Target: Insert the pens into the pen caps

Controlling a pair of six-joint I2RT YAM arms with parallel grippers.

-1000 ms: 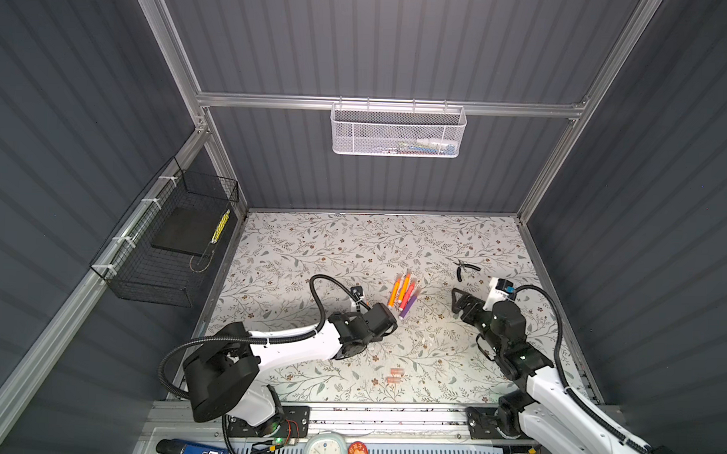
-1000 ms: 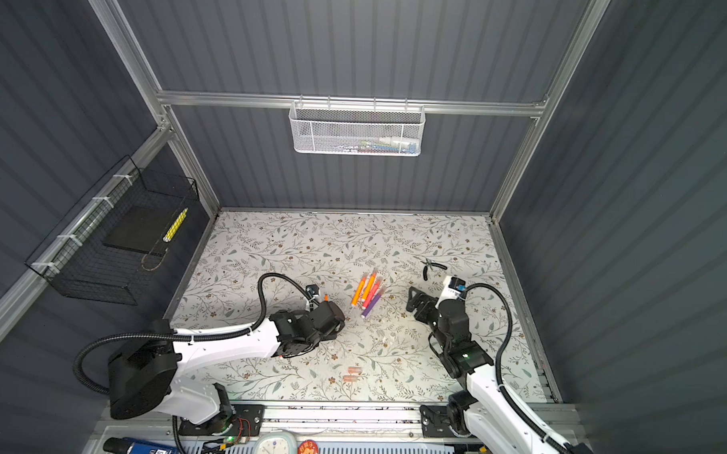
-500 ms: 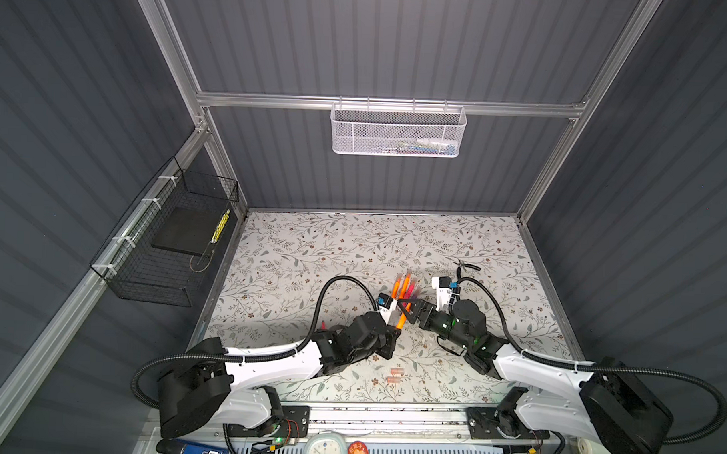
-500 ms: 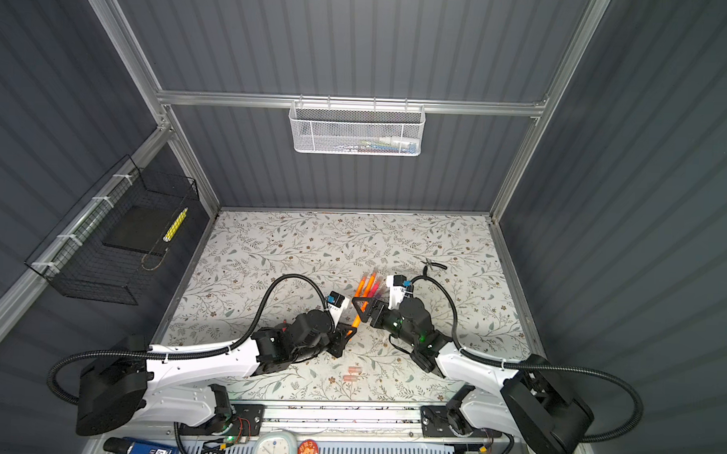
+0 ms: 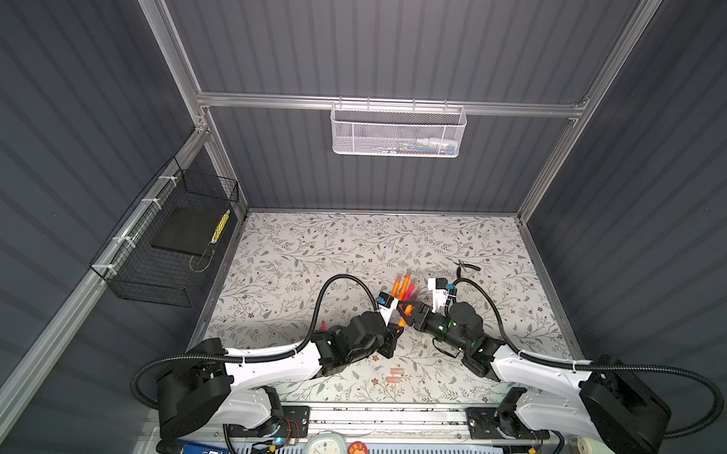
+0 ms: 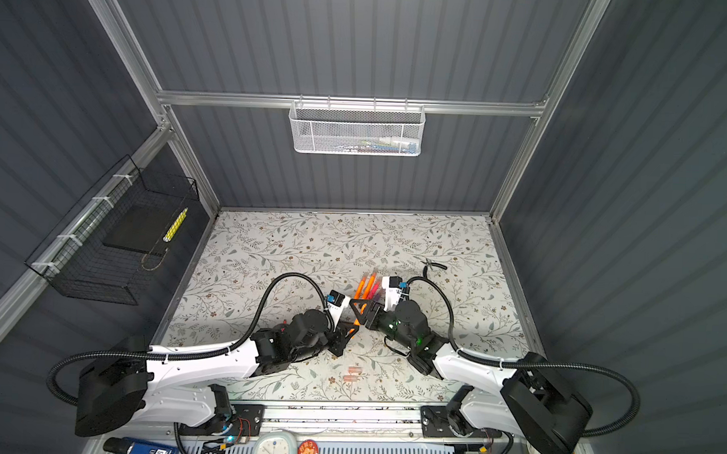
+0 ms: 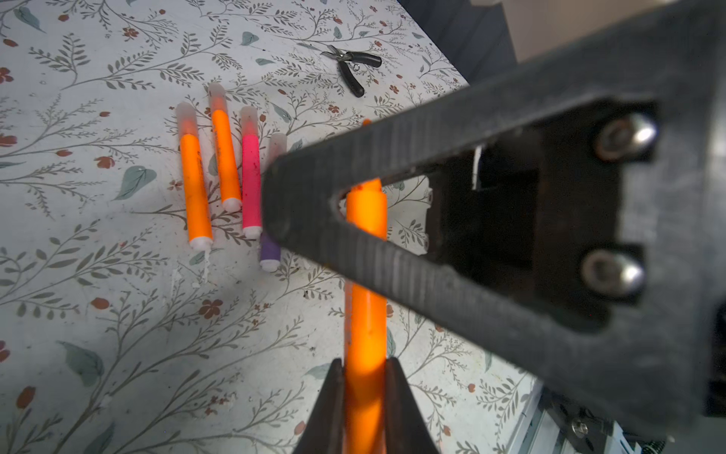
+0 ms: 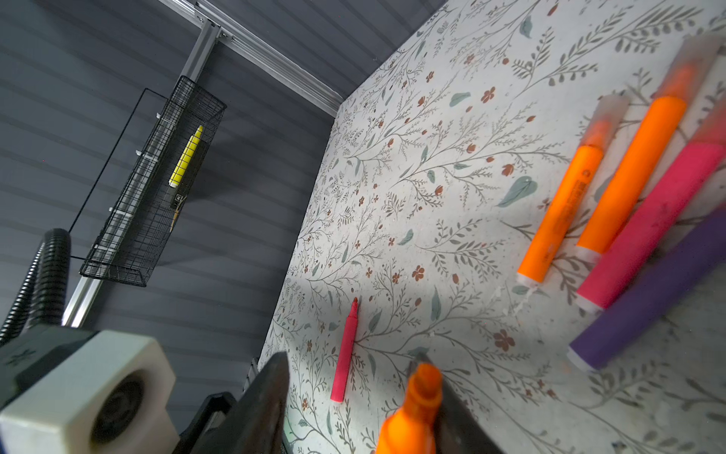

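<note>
My left gripper [image 7: 363, 365] is shut on an uncapped orange pen [image 7: 365, 314] and holds it above the mat. My right gripper [image 8: 349, 365] faces it with its jaws apart on either side of the pen's tip [image 8: 422, 389]. One finger touches the tip and the other stands clear. Both top views show the two grippers meeting mid-table [image 5: 402, 321] [image 6: 356, 321]. Beyond them lie several pens [image 7: 226, 157], each with a translucent pen cap [image 7: 186, 118] on it: two orange, one pink, one purple. An uncapped red-pink pen [image 8: 345, 353] lies alone. Two loose pen caps [image 5: 395, 374] rest near the front.
Black-handled pliers [image 5: 466, 265] lie at the back right of the floral mat [image 5: 311, 251]. A white mesh basket [image 5: 398, 131] hangs on the back wall. A black wire basket [image 5: 165, 246] hangs on the left wall.
Both arms swung in to the middle and now meet tip to tip. My right gripper's jaws have been narrowing round the orange pen's tip. My left gripper stayed shut on the pen.
</note>
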